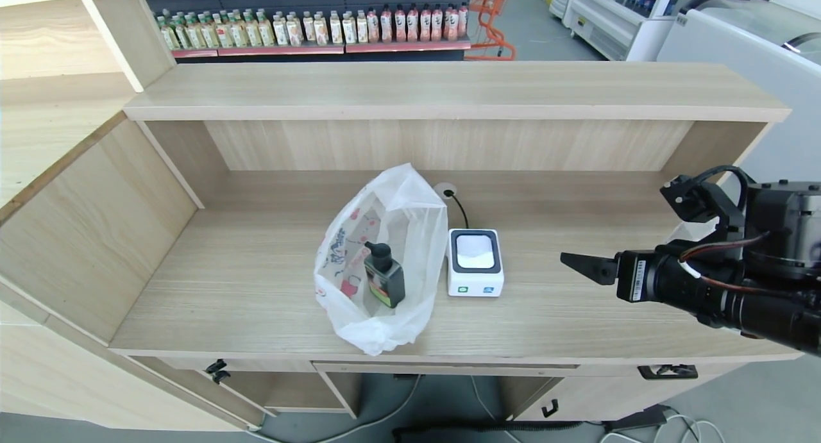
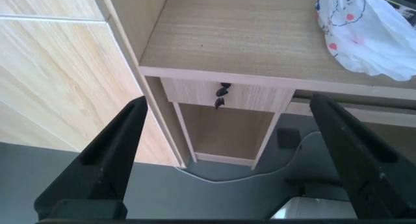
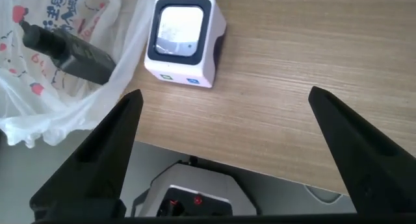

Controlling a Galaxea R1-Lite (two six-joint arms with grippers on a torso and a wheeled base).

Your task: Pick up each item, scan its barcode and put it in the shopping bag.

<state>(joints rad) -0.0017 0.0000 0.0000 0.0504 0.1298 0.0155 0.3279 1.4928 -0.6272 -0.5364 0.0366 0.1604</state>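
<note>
A white plastic shopping bag (image 1: 378,257) stands open in the middle of the wooden counter (image 1: 256,283). A black pump bottle (image 1: 383,277) stands upright inside it. Just to its right sits the white barcode scanner (image 1: 474,260). My right gripper (image 1: 580,265) hovers above the counter to the right of the scanner, open and holding nothing. The right wrist view shows its fingers (image 3: 104,152) spread wide, with the scanner (image 3: 182,42), the bottle (image 3: 71,52) and the bag (image 3: 58,113) beyond. My left gripper (image 2: 229,104) is open and empty, raised before the counter's front left corner, with the bag (image 2: 370,36) off to one side.
A raised back ledge (image 1: 449,90) and a wooden left side wall (image 1: 96,225) box in the counter. The scanner's cable runs to a grommet (image 1: 444,190). A keyed drawer (image 2: 222,95) sits under the front edge. Bare counter lies right of the scanner.
</note>
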